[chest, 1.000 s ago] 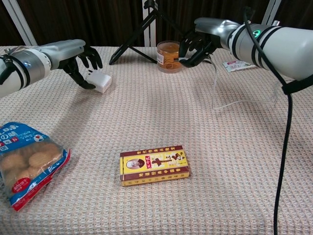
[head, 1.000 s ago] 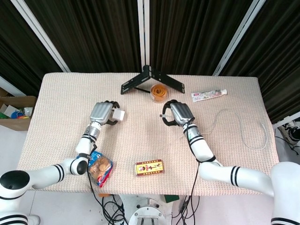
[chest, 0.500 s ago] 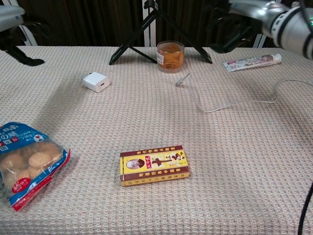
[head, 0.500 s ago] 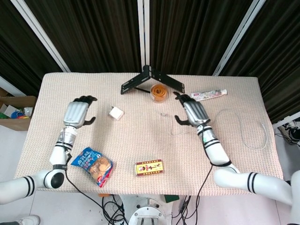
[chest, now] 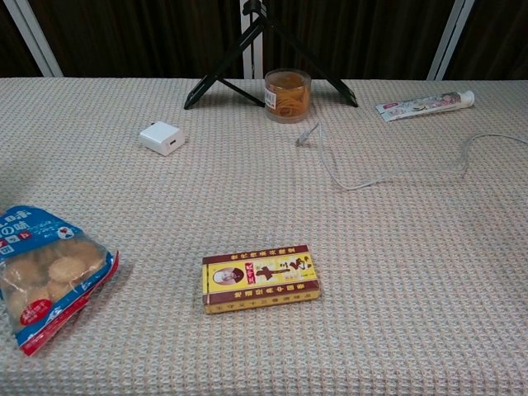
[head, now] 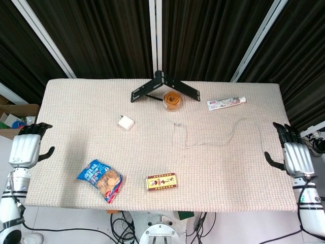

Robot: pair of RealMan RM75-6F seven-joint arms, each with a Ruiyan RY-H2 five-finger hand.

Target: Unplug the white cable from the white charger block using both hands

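Cable lies apart from charger, apparently fully unplugged; my left hand and right hand hang spread, empty.

From overhead I see my left hand and right hand empty off the table edges, the white charger block lying apart from the white cable.

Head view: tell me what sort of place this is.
Probably a lab or studio set up for robot recording: a cloth-covered table against black curtains, a black stand at the back, and cables trailing under the table's front edge.
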